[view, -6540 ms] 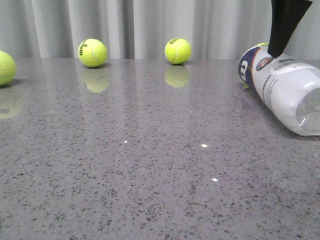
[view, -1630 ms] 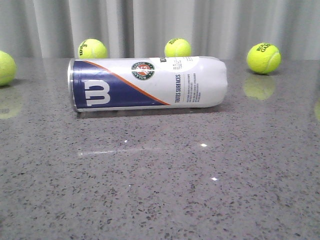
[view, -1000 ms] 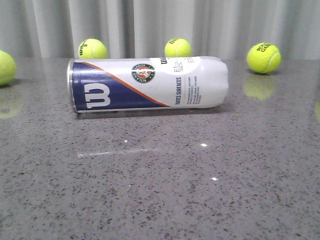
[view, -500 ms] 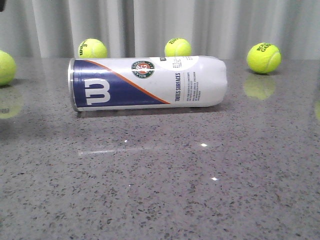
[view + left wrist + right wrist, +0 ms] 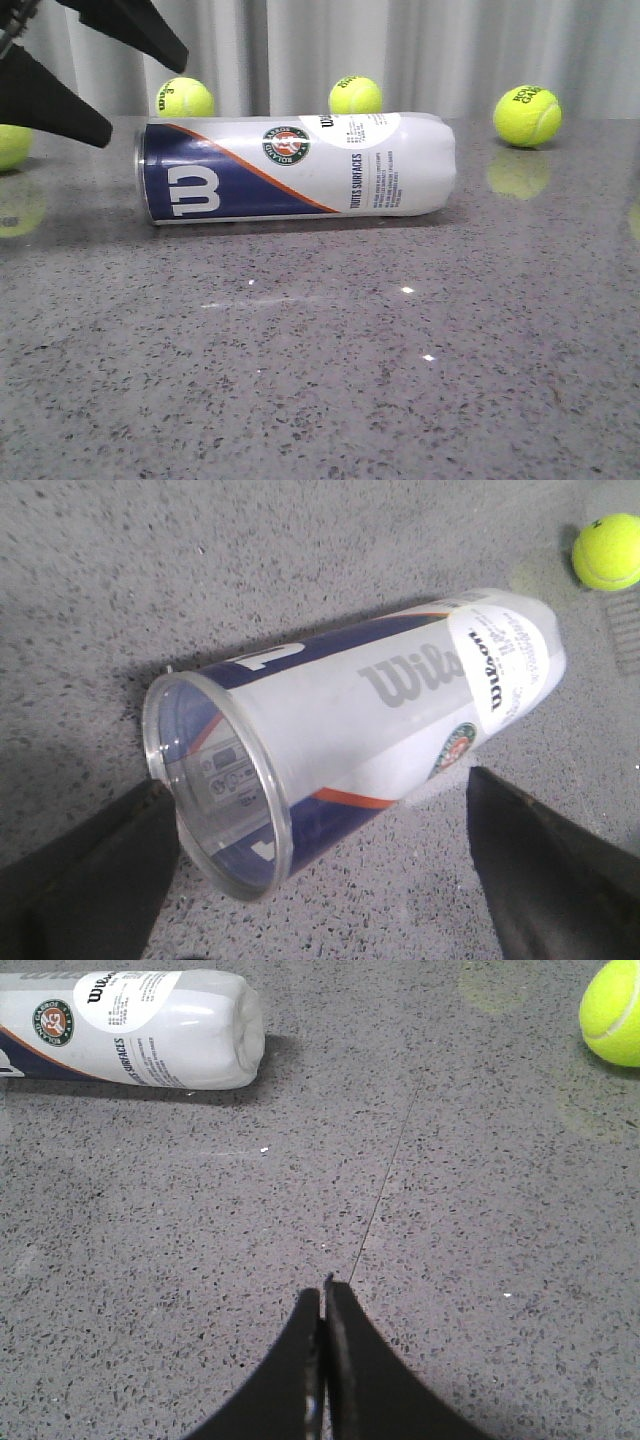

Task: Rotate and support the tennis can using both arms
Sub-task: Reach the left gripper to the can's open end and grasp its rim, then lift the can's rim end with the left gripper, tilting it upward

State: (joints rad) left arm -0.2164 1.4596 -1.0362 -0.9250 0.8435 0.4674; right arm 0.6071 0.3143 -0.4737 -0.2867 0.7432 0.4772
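- The tennis can (image 5: 296, 167) lies flat on its side across the grey speckled table (image 5: 330, 380), toward the far edge and a little left of the middle, its long axis running left to right.
- Its open clear mouth points at the table's left edge, and the rounded closed end points right; the navy panel with the white W faces the front.
- The left gripper (image 5: 108, 72) is in at the far left corner, fingers spread wide, hovering by the can's open end without touching it.
- From the left wrist, the left gripper's two black fingers (image 5: 85, 880) sit either side of the can's rim, one on each flank, clear gaps showing; nothing is held.
- The right gripper (image 5: 323, 1305) hangs low over bare table nearer the right side, well apart from the can, its fingertips pressed together with nothing between them.
- Four tennis balls are strung along the far edge: one (image 5: 12, 146) at the left edge partly behind the left finger, one (image 5: 186, 98) behind the can's open end, one (image 5: 356, 95) behind its middle, one (image 5: 527, 116) toward the far right corner.
- Pale grey curtains (image 5: 420, 50) hang behind the table.
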